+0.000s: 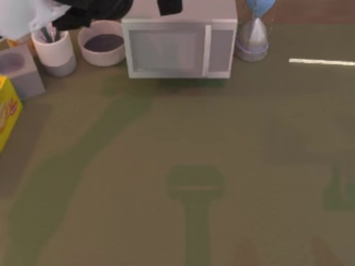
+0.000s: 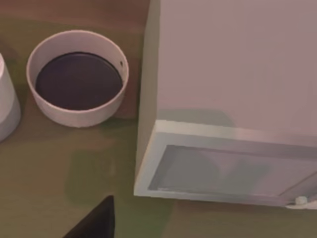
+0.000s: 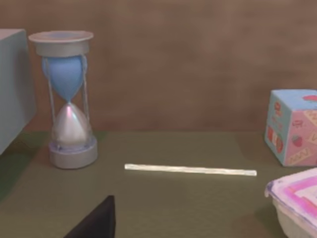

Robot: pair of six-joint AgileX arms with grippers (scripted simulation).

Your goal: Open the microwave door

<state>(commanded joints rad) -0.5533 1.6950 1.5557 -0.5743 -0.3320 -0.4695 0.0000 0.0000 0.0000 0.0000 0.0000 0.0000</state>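
A: From above, where is the microwave (image 1: pixel 179 41)?
B: At the far edge of the desk (image 1: pixel 177 166), a little left of centre. The microwave door (image 1: pixel 167 49) is flush and closed, with its handle (image 1: pixel 207 50) at the right edge, next to the grey control panel (image 1: pixel 222 49).

A: And around it?
B: A white bowl (image 1: pixel 102 42) with dark contents just to its left, then a cup (image 1: pixel 54 51), a grey block (image 1: pixel 19 69) and a yellow box (image 1: pixel 6 113) at the left edge. An hourglass (image 1: pixel 254 33) stands to its right, and a pale rod (image 1: pixel 321 62) lies further right. The left arm (image 1: pixel 91 11) hangs dark over the far left, above the cup and bowl.

A: The left wrist view?
B: It looks down on the microwave's top and the closed door (image 2: pixel 218 171), with the bowl (image 2: pixel 78 77) beside it. Only one dark finger tip (image 2: pixel 96 222) shows, so I cannot tell how the left jaws stand.

A: The right wrist view?
B: The hourglass (image 3: pixel 67 99), the rod (image 3: pixel 190 170), a patterned box (image 3: pixel 293 126) and a lidded container (image 3: pixel 297 198). Again just one dark tip (image 3: pixel 96 222); I cannot tell how the right jaws stand.
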